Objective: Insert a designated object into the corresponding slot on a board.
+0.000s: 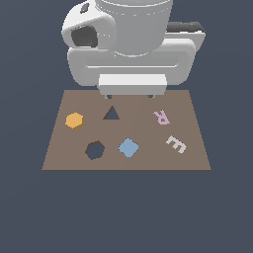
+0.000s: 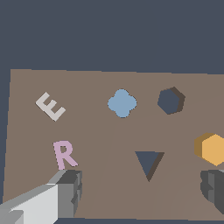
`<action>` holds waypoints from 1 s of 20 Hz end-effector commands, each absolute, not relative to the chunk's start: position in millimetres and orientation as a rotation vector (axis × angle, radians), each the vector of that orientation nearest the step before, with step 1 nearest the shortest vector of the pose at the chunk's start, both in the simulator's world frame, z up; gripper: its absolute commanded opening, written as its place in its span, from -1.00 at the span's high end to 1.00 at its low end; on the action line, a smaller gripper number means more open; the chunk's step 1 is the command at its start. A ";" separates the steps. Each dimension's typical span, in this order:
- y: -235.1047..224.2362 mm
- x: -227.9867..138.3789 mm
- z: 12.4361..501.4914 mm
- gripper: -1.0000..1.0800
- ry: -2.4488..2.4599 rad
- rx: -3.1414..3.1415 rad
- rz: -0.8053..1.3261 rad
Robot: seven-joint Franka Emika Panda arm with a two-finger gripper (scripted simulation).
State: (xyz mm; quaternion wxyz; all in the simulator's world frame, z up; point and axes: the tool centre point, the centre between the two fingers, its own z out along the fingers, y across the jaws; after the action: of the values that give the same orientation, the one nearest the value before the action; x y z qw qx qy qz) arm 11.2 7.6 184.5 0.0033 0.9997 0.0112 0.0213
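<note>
A: While the orange hexagonal block [image 1: 74, 120] lies loose on the board [image 1: 59, 158], near the hexagon slot [image 1: 95, 149], which step?

B: Approach. The gripper [image 2: 142, 192] hangs spread, empty; next, centring over the block.

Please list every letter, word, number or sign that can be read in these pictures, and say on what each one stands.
"R": a pink letter block lying on the brown board.
"E": a pale grey-white letter block lying on the same board.
No printed words, numbers, labels or brands can be seen on the board, the other blocks, or the robot arm.
</note>
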 end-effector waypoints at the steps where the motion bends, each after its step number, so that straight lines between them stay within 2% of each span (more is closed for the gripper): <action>1: 7.6 11.2 184.5 -0.92 0.035 3.134 0.067; 11: -8.3 18.5 172.3 -0.92 -0.117 3.132 0.062; 20: -55.3 30.0 138.4 -0.92 -0.538 3.088 0.046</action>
State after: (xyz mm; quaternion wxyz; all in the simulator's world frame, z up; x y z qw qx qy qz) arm 28.7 -44.8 145.6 0.0032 0.9895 -0.1436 0.0159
